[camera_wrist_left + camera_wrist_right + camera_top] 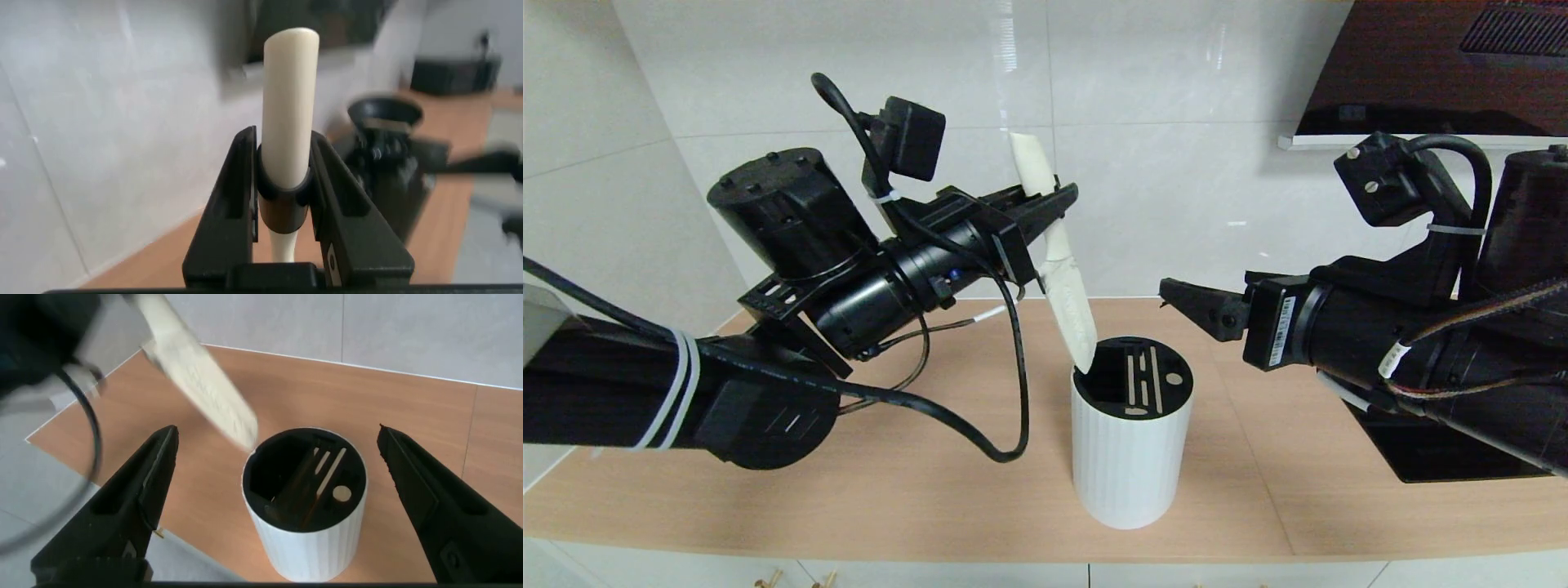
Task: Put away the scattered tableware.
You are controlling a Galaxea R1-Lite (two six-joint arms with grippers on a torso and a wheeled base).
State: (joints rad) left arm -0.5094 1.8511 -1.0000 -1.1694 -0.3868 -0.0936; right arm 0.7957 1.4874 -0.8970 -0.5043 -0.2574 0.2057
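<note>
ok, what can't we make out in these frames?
Head view: the cream broad-bladed knife meets the rim of the white ribbed cylindrical holder tip first. How deep it sits cannot be told, and the right wrist view blurs it.
Left wrist view: the blade is hidden behind the left gripper, and the dark shapes beyond are blurred.
Head view: the flat black slab is mostly covered by the right arm.

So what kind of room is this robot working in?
Most likely a kitchen: a wooden counter against a white tiled wall, a dark range hood above a black cooktop, and a white slotted knife holder, with the left gripper holding a cream knife at its opening.
</note>
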